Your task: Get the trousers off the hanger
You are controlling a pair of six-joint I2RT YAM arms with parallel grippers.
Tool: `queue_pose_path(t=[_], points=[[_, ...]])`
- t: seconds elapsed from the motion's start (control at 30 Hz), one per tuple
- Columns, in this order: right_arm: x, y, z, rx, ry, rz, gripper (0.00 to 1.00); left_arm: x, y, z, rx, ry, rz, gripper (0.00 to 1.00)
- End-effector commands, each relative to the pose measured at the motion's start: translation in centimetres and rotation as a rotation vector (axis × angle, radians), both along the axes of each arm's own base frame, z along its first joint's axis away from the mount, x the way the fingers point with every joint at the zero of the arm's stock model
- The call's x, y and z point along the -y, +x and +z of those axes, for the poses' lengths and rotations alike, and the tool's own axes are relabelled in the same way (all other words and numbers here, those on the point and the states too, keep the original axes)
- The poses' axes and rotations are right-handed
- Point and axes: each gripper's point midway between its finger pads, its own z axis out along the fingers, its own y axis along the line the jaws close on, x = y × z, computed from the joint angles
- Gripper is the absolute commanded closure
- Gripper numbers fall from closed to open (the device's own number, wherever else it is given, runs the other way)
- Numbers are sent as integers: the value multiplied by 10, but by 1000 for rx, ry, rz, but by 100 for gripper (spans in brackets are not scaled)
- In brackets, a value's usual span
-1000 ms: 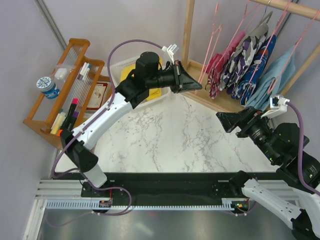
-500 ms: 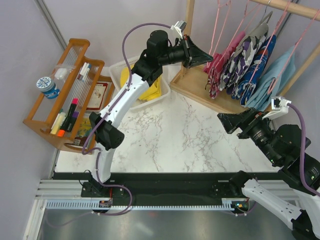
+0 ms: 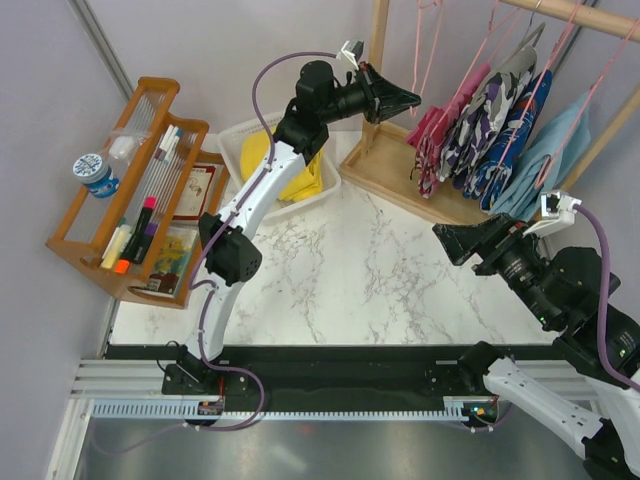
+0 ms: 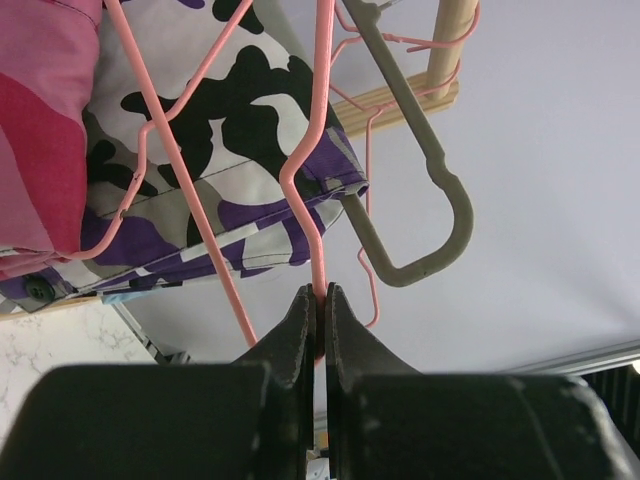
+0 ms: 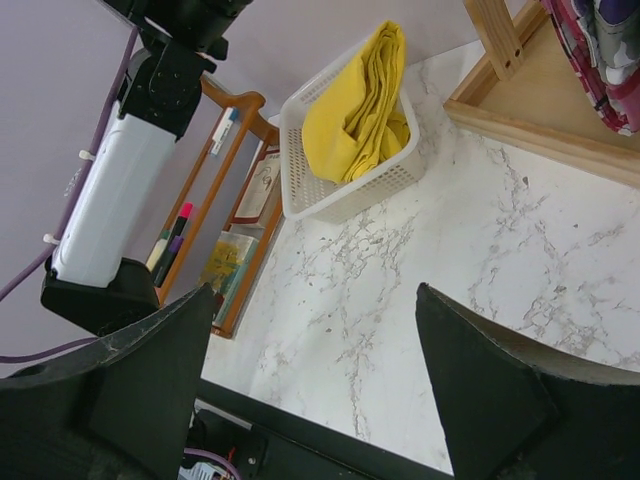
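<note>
The left tool (image 3: 405,98) is up at the wooden rack (image 3: 377,50), its jaws closed on the thin rod of a pink wire hanger (image 4: 322,150). The left wrist view shows the wire pinched right at the fingertips. In that view the pink camouflage trousers (image 4: 60,120) hang to the left of the wire, above and beside the tool (whether the pinched wire is the one carrying them I cannot tell). Next to them hangs a purple-white camouflage garment (image 4: 240,215), and a grey hanger (image 4: 440,190) hooks down on the right. From above, these trousers hang on the rack just right of the left tool's tip.

The right tool (image 3: 445,240) hovers over the table (image 3: 380,290), well apart from the garments, with its jaws spread wide and holding nothing.

The yellow trousers (image 5: 360,110) lie bunched in a white basket (image 5: 340,195) on the table beside the rack's foot, apart from both tools. A wooden shelf (image 3: 158,92) at the table's left edge holds markers (image 3: 145,225) and a blue-lidded jar (image 3: 95,172).

The right wrist view shows the basket's lattice wall and the yellow cloth rising over its rim, which the top view partly hides behind the left arm. Only the left wrist view shows the grip on the wire up close.
</note>
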Motion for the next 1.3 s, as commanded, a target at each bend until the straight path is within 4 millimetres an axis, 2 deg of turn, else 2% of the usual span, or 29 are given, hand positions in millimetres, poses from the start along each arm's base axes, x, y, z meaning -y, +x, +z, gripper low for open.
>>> queue_pose_path(t=[0.0,0.3,0.6,0.67,0.7,0.73,0.77,0.83,0.87,0.93,1.13,1.17,1.27], points=[[-7,3,9,18,33,19,11,-7,-8,36,72,-94,-21,98],[-7,3,6,10,40,15,11,-7,-7,25,22,-72,-27,98],[-6,4,15,20,54,7,12,-12,-12,-16,-87,34,-57,98],[-5,3,18,28,54,4,12,-16,-16,-13,-78,38,-61,98],[-5,3,20,30,54,5,11,-18,-17,-15,-64,48,-61,93],[-5,4,21,34,53,3,11,-20,-18,-15,-55,54,-58,81],[-4,2,25,42,57,5,11,-24,-24,-7,-40,60,-55,75],[-4,4,25,41,51,1,11,-31,-25,-8,-3,91,-31,60],[-3,3,26,45,47,0,11,-36,-31,-2,29,103,-25,56],[-2,3,27,49,45,-5,11,-43,-35,-4,40,123,-16,48],[-5,8,27,41,27,-3,11,-79,-50,0,133,232,75,37],[-5,9,26,39,24,-4,11,-83,-51,-1,164,254,85,30],[-8,13,24,31,15,-8,11,-96,-62,-3,202,317,105,29]])
